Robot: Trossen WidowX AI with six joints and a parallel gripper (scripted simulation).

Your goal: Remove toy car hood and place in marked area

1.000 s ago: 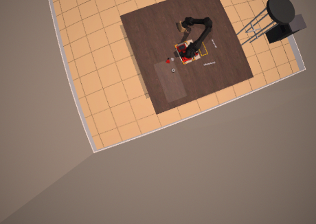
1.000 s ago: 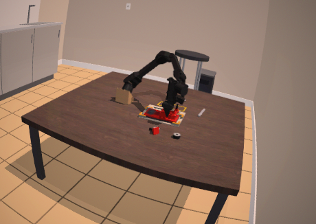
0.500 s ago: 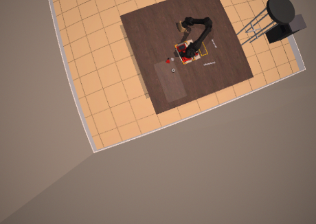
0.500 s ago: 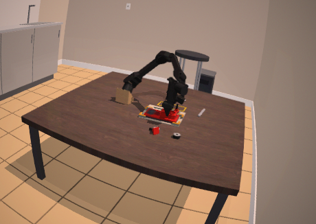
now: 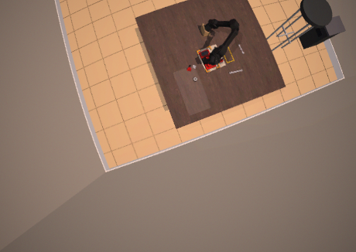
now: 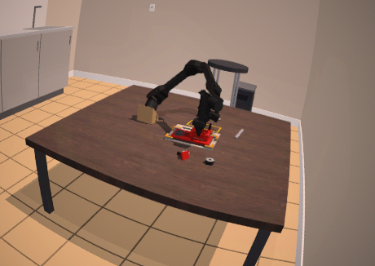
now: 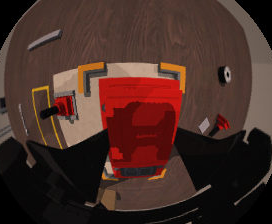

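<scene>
I have the gripper point(image 7: 141, 163) closed on the red hood point(image 7: 141, 125), which sits on the toy car point(image 6: 191, 136) mid-surface, so I judge the grasp made and next must lift it and carry it to the marked area point(image 5: 191, 92).

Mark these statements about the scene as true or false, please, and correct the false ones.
1. The gripper is shut on the red hood. True.
2. The hood already lies in the marked area. False: it is still at the car, on the tray.
3. A small black wheel lies loose on the table. True.
4. The stool stands on the table. False: it stands on the floor behind the table.
5. A small red part lies near the wheel. True.
</scene>
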